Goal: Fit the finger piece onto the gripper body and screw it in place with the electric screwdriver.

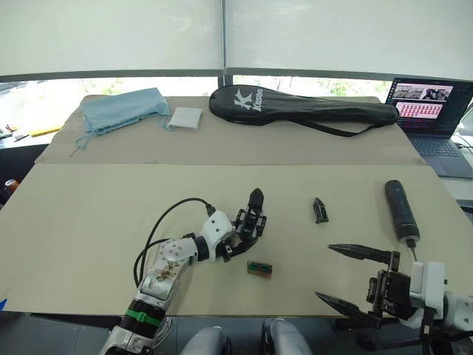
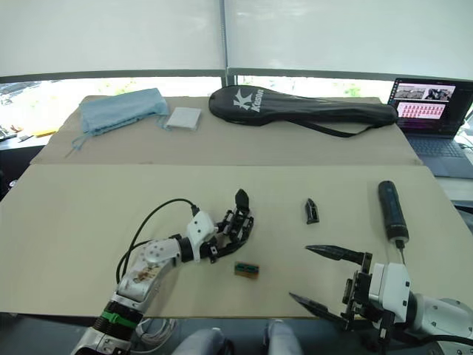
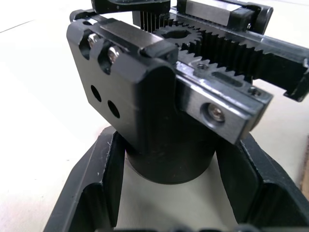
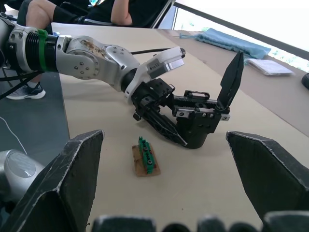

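Tabletop (image 1: 89,222) assembly, left end effector (image 1: 238,235) clenched on the gripper body (image 1: 251,222).
Gripper body stands near centre, its single finger pointing to 12 o'clock; a small green-brown board (image 1: 259,268) lies just at its 5 o'clock. The finger piece (image 1: 320,210) lies at its 3 o'clock, the electric screwdriver (image 1: 400,209) farther right. Right end effector (image 1: 351,275) hovers released at the near edge.

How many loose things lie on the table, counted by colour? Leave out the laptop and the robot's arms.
Black: 4 - gripper body, finger piece, electric screwdriver, racket bag
Blue: 1 - cloth
White: 1 - pad
Green-brown: 1 - small board
Total: 7
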Robot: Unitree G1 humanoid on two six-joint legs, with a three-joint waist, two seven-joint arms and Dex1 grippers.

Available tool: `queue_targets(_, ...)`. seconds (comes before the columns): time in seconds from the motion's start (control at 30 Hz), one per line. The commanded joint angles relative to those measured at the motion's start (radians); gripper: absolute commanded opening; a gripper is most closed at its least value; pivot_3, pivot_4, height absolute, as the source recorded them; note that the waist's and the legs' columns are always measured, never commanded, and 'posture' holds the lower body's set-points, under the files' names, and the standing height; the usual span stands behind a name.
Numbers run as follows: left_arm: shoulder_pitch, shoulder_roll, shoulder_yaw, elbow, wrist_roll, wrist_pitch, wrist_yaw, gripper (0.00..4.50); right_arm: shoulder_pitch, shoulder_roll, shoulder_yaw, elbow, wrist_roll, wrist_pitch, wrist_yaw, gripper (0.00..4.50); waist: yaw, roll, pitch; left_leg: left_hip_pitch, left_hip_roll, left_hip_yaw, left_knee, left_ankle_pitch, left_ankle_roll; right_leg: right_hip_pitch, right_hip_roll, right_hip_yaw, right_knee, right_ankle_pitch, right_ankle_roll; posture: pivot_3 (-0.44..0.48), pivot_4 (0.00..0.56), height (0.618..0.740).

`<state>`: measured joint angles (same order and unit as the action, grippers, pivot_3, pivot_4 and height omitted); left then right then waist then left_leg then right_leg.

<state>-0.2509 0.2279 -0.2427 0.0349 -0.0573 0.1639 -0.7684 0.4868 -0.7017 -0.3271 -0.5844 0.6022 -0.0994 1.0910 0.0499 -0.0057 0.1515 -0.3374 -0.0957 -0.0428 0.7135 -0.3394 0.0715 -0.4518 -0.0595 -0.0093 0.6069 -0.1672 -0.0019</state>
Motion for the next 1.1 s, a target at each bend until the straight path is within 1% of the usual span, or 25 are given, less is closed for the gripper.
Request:
queue_targets(0.03,0.007,-0.029,-0.037,-0.063,-0.004,0.03,0.03,2.26,0.011,0.008,-0.02,-0.03,0.002,-0.017,0.003,4.5,0.0,0.0,0.0,0.0,0.0,0.0,0.0,0.0,0.0,0.0,0.0,0.0,0.0,0.0,0.0,0.0,0.15,0.74)
queue_targets(0.17,0.029,-0.01,-0.048,-0.073,-0.003,0.031,0.032,2.26,0.021,0.008,-0.026,-0.032,0.002,-0.02,0.009,4.5,-0.004,0.0,0.0,0.0,0.0,0.0,0.0,0.0,0.0,0.0,0.0,0.0,0.0,0.0,0.0,0.0,0.15,0.74)
queue_targets(0.37,0.029,0.033,-0.034,-0.042,-0.007,0.016,0.028,2.26,0.015,0.007,-0.031,-0.023,0.006,-0.02,0.019,4.5,-0.008,0.0,0.0,0.001,0.0,0.0,0.0,0.0,0.0,0.0,0.0,0.0,0.001,0.0,0.0,0.0,0.15,0.74)
queue_targets(0.43,0.027,0.051,-0.031,-0.036,-0.017,0.015,0.009,3.3,0.013,0.009,-0.029,-0.019,0.006,-0.022,0.022,4.5,-0.011,0.0,0.0,0.001,0.0,0.0,0.0,0.0,-0.001,0.0,0.0,0.0,0.001,0.0,0.0,0.0,0.15,0.74)
queue_targets(0.53,0.021,0.08,-0.026,-0.026,-0.033,0.01,-0.023,4.47,0.009,0.012,-0.026,-0.016,0.004,-0.024,0.023,4.5,-0.013,0.001,-0.001,0.001,0.0,0.0,0.0,0.0,-0.001,0.0,0.0,0.0,0.002,0.0,0.0,0.0,0.15,0.74)
queue_targets(0.67,0.002,0.124,-0.023,0.019,-0.062,-0.021,-0.108,4.47,0.007,0.016,-0.022,-0.012,0.0,-0.028,0.025,4.5,-0.013,0.002,-0.001,0.002,0.0,0.0,0.0,0.001,-0.001,0.0,0.0,0.0,0.002,0.0,0.0,0.0,0.15,0.74)
queue_targets(0.73,-0.062,0.15,0.001,0.107,-0.109,-0.047,-0.202,4.47,0.005,0.019,-0.021,-0.007,-0.002,-0.032,0.027,4.5,-0.012,0.002,-0.001,0.002,0.0,0.0,0.0,0.001,-0.001,0.0,0.0,0.0,0.002,0.0,0.0,0.0,0.15,0.74)
queue_targets(0.8,-0.118,0.157,0.008,0.186,-0.127,-0.089,-0.256,4.47,0.003,0.022,-0.021,-0.002,-0.005,-0.035,0.03,4.5,-0.013,0.002,-0.001,0.002,0.0,0.0,0.0,0.001,-0.002,0.0,0.0,0.0,0.002,0.0,0.0,0.0,0.15,0.74)
queue_targets(0.93,-0.216,0.144,-0.018,0.342,-0.117,-0.206,-0.379,4.47,-0.003,0.026,-0.017,-0.002,-0.009,-0.033,0.026,4.5,-0.012,0.002,-0.001,0.002,0.0,0.0,0.0,0.001,-0.002,0.0,0.0,0.0,0.003,0.0,0.0,0.0,0.15,0.74)
queue_targets(1.1,-0.326,0.097,-0.029,0.533,-0.086,-0.32,-0.452,4.47,0.005,0.04,-0.009,-0.012,-0.021,-0.038,0.016,4.5,-0.006,0.002,-0.001,0.001,0.0,0.0,0.001,0.001,-0.002,0.0,0.0,-0.001,0.002,0.0,-0.001,0.0,0.15,0.74)
